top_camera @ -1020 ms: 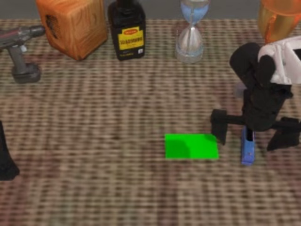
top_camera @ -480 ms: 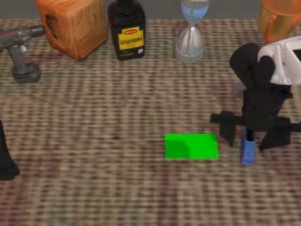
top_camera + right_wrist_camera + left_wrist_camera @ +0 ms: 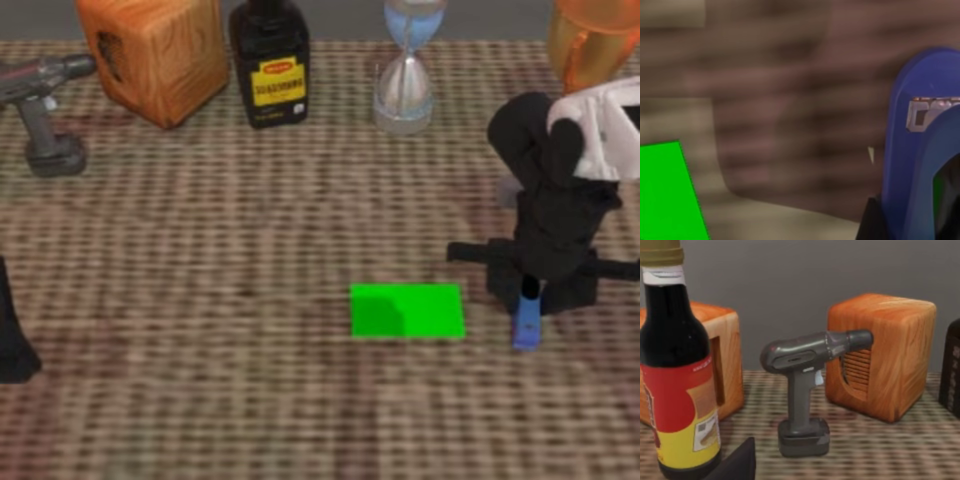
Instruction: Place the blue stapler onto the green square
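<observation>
The blue stapler (image 3: pixel 526 325) lies on the woven mat just right of the green square (image 3: pixel 407 311), its long side running front to back. My right gripper (image 3: pixel 530 287) is low over the stapler's far end, with its black fingers shut on it from both sides. The right wrist view shows the stapler's blue body (image 3: pixel 920 150) very close, with a corner of the green square (image 3: pixel 665 195) off to one side. My left gripper (image 3: pixel 12 345) is parked at the table's left edge, open, one dark fingertip (image 3: pixel 737 465) showing in its wrist view.
Along the back stand a grey drill (image 3: pixel 40 110), a wooden box (image 3: pixel 155 55), a dark sauce bottle (image 3: pixel 268 60), an hourglass (image 3: pixel 405 70) and an orange cup (image 3: pixel 595 40). The left wrist view faces the bottle (image 3: pixel 677 365), the drill (image 3: pixel 805 390) and a wooden box (image 3: pixel 880 355).
The right gripper's fingers have drawn in from a wide spread to a tight hold round the stapler's far end. The stapler and the left arm have not moved.
</observation>
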`<act>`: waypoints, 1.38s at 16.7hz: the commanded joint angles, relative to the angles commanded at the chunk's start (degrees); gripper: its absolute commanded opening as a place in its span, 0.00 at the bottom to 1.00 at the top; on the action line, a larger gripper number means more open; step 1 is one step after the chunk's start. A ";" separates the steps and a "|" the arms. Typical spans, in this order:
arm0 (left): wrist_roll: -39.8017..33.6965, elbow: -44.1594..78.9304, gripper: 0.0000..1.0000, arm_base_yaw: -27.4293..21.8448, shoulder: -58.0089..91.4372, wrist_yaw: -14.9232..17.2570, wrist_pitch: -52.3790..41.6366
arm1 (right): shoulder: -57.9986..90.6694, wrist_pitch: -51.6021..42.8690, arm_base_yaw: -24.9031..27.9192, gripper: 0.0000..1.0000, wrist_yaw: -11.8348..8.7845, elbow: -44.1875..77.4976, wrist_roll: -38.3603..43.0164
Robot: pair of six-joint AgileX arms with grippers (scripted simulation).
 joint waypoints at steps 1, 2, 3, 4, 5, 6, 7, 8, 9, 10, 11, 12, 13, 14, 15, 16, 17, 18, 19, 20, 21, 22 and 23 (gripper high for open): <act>0.00 0.00 1.00 0.00 0.00 0.00 0.00 | 0.00 0.00 0.00 0.00 0.00 0.00 0.00; 0.00 0.00 1.00 0.00 0.00 0.00 0.00 | 0.00 0.00 0.00 0.00 0.00 0.00 0.00; 0.00 0.00 1.00 0.00 0.00 0.00 0.00 | 0.00 0.00 0.00 0.00 0.00 0.00 0.00; 0.00 0.00 1.00 0.00 0.00 0.00 0.00 | 0.00 0.00 0.00 0.00 0.00 0.00 0.00; 0.00 0.00 1.00 0.00 0.00 0.00 0.00 | 0.00 0.00 0.00 0.00 0.00 0.00 0.00; 0.00 0.00 1.00 0.00 0.00 0.00 0.00 | 0.00 0.00 0.00 0.00 0.00 0.00 0.00; 0.00 0.00 1.00 0.00 0.00 0.00 0.00 | -0.15 -0.10 -0.14 0.00 0.20 0.01 -0.10; 0.00 0.00 1.00 0.00 0.00 0.00 0.00 | -0.19 -0.28 -0.12 0.00 0.20 0.18 -0.09; 0.00 0.00 1.00 0.00 0.00 0.00 0.00 | -0.39 -1.05 -0.09 0.00 0.21 0.88 -0.05; 0.00 0.00 1.00 0.00 0.00 0.00 0.00 | -0.82 -2.44 -0.08 0.00 0.21 1.97 0.02; 0.00 0.00 1.00 0.00 0.00 0.00 0.00 | -1.46 -4.43 -0.10 0.00 0.21 3.30 0.09; 0.00 0.00 1.00 0.00 0.00 0.00 0.00 | -2.23 -6.89 -0.11 0.00 0.21 4.80 0.13; 0.00 0.00 1.00 0.00 0.00 0.00 0.00 | -3.04 -9.72 -0.06 0.00 0.20 6.43 0.12; 0.00 0.00 1.00 0.00 0.00 0.00 0.00 | -3.94 -12.71 0.03 0.00 0.19 8.08 0.06; 0.00 0.00 1.00 0.00 0.00 0.00 0.00 | -4.84 -15.51 0.11 0.00 0.18 9.67 -0.03; 0.00 0.00 1.00 0.00 0.00 0.00 0.00 | -5.69 -17.78 0.20 0.00 0.17 11.14 -0.11; 0.00 0.00 1.00 0.00 0.00 0.00 0.00 | -6.50 -19.45 0.27 0.00 0.16 12.34 -0.20; 0.00 0.00 1.00 0.00 0.00 0.00 0.00 | -7.16 -20.50 0.30 0.00 0.15 13.14 -0.29; 0.00 0.00 1.00 0.00 0.00 0.00 0.00 | -7.50 -20.95 0.31 0.00 0.15 13.49 -0.33; 0.00 0.00 1.00 0.00 0.00 0.00 0.00 | -7.51 -20.96 0.31 0.00 0.15 13.50 -0.33; 0.00 0.00 1.00 0.00 0.00 0.00 0.00 | -7.51 -20.96 0.31 0.00 0.15 13.50 -0.33; 0.00 0.00 1.00 0.00 0.00 0.00 0.00 | -7.30 -20.79 0.04 0.00 0.13 13.36 -0.24; 0.00 0.00 1.00 0.00 0.00 0.00 0.00 | -7.28 -20.80 0.06 0.00 0.13 13.39 -0.19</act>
